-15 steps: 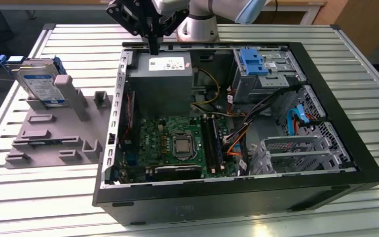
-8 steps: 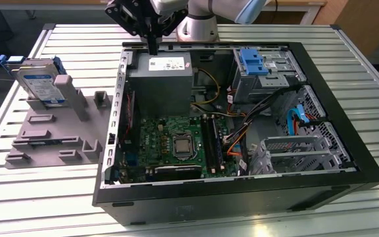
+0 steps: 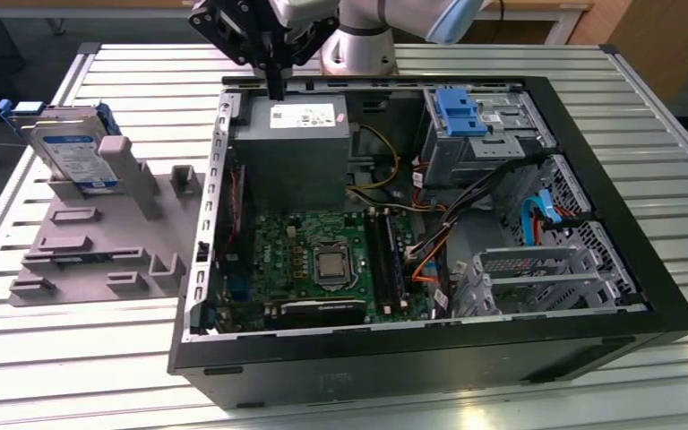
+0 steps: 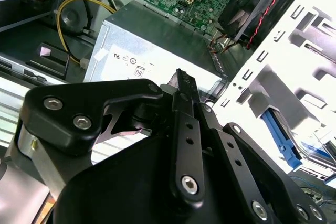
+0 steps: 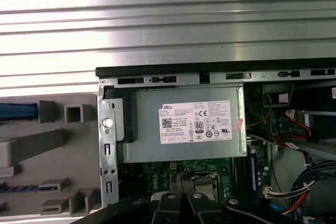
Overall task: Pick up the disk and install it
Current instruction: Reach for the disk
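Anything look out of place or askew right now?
Nothing looks damaged or spilled. The silver rectangular disk with blue rails leans tilted on the grey plastic fixture, outside the open black computer case; the black gripper hangs over the grey metal power-supply box.

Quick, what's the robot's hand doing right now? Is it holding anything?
Hand: closed, holding nothing, over the grey power-supply box. The disk stands in the grey stand.
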Robot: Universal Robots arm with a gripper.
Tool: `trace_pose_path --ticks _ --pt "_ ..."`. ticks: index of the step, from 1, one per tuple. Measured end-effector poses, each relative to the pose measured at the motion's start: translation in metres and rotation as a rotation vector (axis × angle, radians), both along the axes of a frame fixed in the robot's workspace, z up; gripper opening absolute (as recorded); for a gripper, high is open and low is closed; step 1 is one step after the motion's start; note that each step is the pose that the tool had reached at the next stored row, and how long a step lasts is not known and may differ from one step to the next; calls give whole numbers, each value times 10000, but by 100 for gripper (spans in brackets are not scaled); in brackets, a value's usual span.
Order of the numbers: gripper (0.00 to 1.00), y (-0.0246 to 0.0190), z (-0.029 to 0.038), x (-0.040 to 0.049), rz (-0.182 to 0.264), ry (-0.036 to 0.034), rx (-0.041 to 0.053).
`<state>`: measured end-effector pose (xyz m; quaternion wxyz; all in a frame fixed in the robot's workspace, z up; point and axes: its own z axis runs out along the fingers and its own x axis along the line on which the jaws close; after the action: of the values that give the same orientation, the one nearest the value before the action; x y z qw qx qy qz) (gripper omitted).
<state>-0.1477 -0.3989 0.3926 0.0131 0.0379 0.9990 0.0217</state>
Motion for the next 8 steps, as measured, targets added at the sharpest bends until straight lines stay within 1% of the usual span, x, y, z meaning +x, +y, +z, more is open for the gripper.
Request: trace_pose_path --ticks 8 --pt "11 0 -2 -17 1 0 0"
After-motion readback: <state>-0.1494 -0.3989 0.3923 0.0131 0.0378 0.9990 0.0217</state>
